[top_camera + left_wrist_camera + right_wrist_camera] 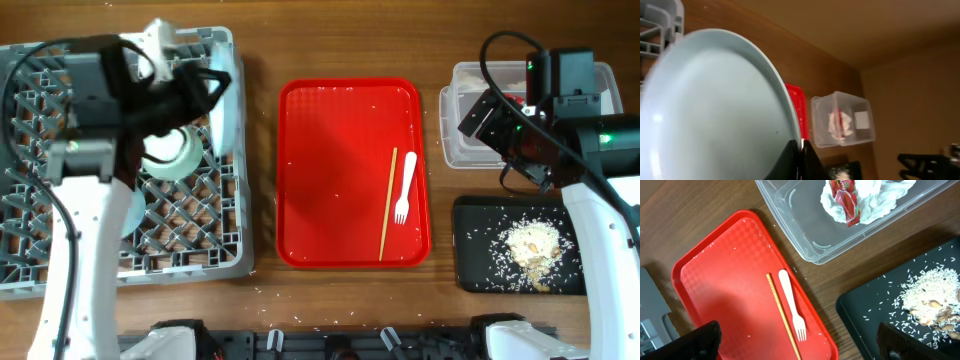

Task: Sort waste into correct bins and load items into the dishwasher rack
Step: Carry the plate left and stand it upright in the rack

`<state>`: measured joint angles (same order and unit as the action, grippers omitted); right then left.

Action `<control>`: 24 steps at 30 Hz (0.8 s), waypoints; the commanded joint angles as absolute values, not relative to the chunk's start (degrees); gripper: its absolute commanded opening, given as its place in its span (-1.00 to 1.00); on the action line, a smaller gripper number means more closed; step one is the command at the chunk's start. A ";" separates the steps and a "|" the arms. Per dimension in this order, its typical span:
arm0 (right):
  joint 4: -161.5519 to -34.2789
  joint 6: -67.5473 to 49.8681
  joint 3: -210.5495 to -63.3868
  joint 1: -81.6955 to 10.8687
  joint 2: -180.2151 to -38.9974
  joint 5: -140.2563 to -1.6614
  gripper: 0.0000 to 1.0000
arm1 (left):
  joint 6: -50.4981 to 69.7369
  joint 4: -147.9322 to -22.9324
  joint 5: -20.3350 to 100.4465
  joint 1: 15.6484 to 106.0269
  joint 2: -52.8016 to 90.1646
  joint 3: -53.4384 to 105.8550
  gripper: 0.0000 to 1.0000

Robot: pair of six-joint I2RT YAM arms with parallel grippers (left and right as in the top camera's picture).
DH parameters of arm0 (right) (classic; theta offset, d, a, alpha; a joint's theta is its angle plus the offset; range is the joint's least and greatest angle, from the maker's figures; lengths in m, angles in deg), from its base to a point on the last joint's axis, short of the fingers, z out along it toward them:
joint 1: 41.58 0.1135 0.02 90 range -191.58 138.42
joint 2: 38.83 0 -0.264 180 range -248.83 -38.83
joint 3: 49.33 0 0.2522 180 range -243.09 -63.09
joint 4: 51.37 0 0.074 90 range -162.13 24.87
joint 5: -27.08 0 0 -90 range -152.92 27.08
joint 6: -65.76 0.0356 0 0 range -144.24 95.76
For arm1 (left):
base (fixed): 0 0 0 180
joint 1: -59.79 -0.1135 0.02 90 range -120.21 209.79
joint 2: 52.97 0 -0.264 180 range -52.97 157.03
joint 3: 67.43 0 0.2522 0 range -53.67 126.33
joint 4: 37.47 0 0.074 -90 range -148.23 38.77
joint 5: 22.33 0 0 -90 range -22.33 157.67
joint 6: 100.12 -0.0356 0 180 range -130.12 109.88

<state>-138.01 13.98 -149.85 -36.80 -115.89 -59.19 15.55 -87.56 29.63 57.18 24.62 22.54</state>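
- Two claws are at work. The left claw [799, 155] is pinched shut on the rim of the plate [715, 110], and the right claw [800, 347] is spread wide with nothing in it.
- From the left claw outward, the plate stands on edge. Its face runs near to far, and it is over the right side of the rack [200, 240], just right of a bowl [170, 155] already sitting there.
- The coming move is probably a straight drop. The plate's edge has to line up with a gap between the pegs below it, and whether it touches them yet cannot be told.
- From the right claw outward, the tub [470, 155] lies right under it, with the black tray [470, 270] nearer.
- The fork [404, 187] and chopstick [388, 203] lie to the left of that claw on the right part of the red tray [330, 150]. They are side by side, long axes near to far, with the fork's tines at the near end.
- The right arm is plainly the nearer one for those two, and it would need its fingers set across that axis.
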 commanded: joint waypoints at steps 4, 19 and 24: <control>-138.01 13.30 -150.09 -37.04 -116.41 -58.21 0.99 | 16.10 -83.02 8.93 48.76 34.39 22.51 -0.92; -138.01 13.28 -150.09 -37.04 -116.41 -58.21 1.00 | 16.03 -82.30 8.80 45.37 38.76 22.51 0.67; -138.01 13.30 -150.09 -37.04 -116.41 -58.21 0.99 | 14.94 -91.45 21.61 42.10 35.87 22.51 0.99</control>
<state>-137.99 13.98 -149.85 -36.82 -115.89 -59.19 16.34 -87.08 11.36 43.98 38.63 22.51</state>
